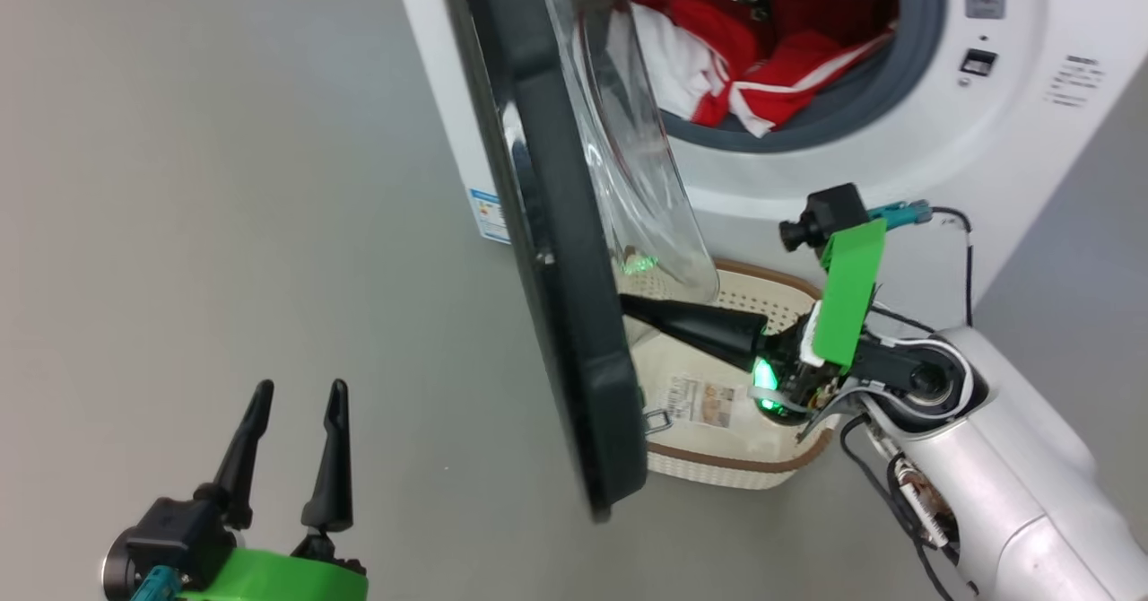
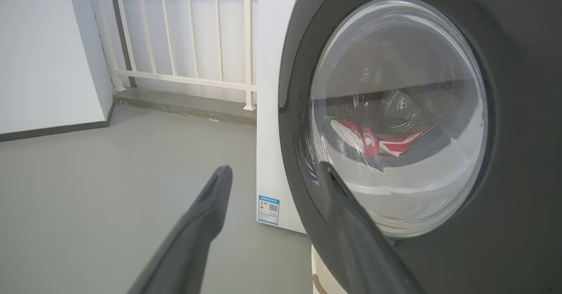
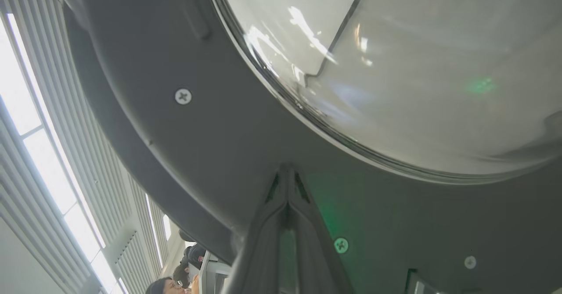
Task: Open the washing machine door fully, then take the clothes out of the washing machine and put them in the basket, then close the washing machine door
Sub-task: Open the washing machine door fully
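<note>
Right claw (image 1: 633, 307): clenched, fingers pressed flat together, nothing held. In the right wrist view the tips (image 3: 287, 169) sit at the inner face of the door (image 3: 197, 153), on the dark ring just below the glass bowl; looks like contact, can't confirm. The forearm reaches in from the right, above the basket (image 1: 744, 468).

Left claw (image 1: 301, 395): released, fingers spread wide, empty. It hovers over the grey floor (image 1: 224, 179) on the outer side of the door (image 1: 574, 314), apart from it. In its own wrist view it points (image 2: 275, 171) towards the door's (image 2: 518, 109) left edge.

Door: partly open, seen nearly edge-on from the head, glass bulging towards the drum.

Washer (image 1: 987, 135): white, grey gasket showing, blue label (image 1: 487, 215) at the lower front corner.

Clothes (image 1: 753, 54): red and white, in the drum at the opening's lower edge. Also visible through the glass (image 2: 377, 142).

Basket: on the floor right in front of the washer, under the door's swing, paper label in the bottom, no clothes seen in it.

Background: white railing (image 2: 184, 30) behind the washer (image 2: 270, 109), a person (image 3: 162, 286) at the bottom edge of the right wrist view.
</note>
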{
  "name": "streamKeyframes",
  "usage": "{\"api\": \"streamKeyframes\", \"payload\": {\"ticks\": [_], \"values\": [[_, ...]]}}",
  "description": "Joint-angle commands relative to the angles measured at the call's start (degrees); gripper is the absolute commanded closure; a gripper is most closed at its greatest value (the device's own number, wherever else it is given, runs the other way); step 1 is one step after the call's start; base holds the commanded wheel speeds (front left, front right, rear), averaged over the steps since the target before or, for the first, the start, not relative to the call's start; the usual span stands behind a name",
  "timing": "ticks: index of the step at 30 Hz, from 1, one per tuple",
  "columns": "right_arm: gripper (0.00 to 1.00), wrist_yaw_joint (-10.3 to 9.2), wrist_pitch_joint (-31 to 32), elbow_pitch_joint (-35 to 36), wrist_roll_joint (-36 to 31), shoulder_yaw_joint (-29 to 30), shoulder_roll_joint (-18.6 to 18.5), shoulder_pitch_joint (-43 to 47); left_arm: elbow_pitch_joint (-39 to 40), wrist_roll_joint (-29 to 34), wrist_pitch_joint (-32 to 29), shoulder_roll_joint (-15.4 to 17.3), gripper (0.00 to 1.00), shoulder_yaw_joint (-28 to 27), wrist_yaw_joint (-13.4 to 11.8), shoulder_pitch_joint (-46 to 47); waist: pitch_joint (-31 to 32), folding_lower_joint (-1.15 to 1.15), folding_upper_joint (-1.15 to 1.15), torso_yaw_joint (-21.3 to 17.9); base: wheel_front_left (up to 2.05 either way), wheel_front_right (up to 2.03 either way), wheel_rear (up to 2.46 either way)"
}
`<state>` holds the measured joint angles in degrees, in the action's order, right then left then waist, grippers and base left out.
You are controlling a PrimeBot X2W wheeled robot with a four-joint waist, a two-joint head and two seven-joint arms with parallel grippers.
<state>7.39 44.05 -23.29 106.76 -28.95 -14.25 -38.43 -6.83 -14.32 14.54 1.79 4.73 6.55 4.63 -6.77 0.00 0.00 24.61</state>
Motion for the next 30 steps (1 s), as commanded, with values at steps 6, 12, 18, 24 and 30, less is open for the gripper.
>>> {"api": "streamKeyframes", "payload": {"ticks": [6, 12, 18, 24, 30], "values": [[1.00, 0.10, -0.2, 1.6, -1.8, -1.5, 3.1, 0.5, 1.1, -0.2, 0.5, 1.1, 0.00, -2.3, -0.5, 0.1, 1.1, 0.00, 0.00, 3.9, 0.00, 0.00, 0.00], [1.00, 0.10, -0.4, 0.7, -4.0, -2.7, 5.4, -0.6, 1.0, 0.0, 0.5, 1.1, 0.00, -2.6, -0.4, -0.4, 1.6, 0.00, 0.00, 5.9, 0.00, 0.00, 0.00], [1.00, 0.10, -0.4, -0.6, -6.9, -4.4, 7.7, -2.0, 2.1, -0.4, 0.5, 1.1, 0.00, -3.6, -0.8, -1.3, 1.2, 0.00, 0.00, 6.2, 0.00, 0.00, 0.00], [1.00, 0.10, -0.8, -1.5, -8.2, -4.7, 9.5, -3.0, 2.9, -0.4, 0.5, 1.1, 0.00, -4.1, -1.0, -1.9, 1.1, 0.00, 0.00, 6.3, 0.00, 0.00, 0.00], [1.00, 0.10, -0.6, -1.5, -8.6, -4.5, 10.2, -3.0, 3.2, -0.3, 0.5, 1.1, 0.00, -4.4, -1.0, -2.1, 1.1, 0.00, 0.00, 6.3, 0.00, 0.00, 0.00]]}}
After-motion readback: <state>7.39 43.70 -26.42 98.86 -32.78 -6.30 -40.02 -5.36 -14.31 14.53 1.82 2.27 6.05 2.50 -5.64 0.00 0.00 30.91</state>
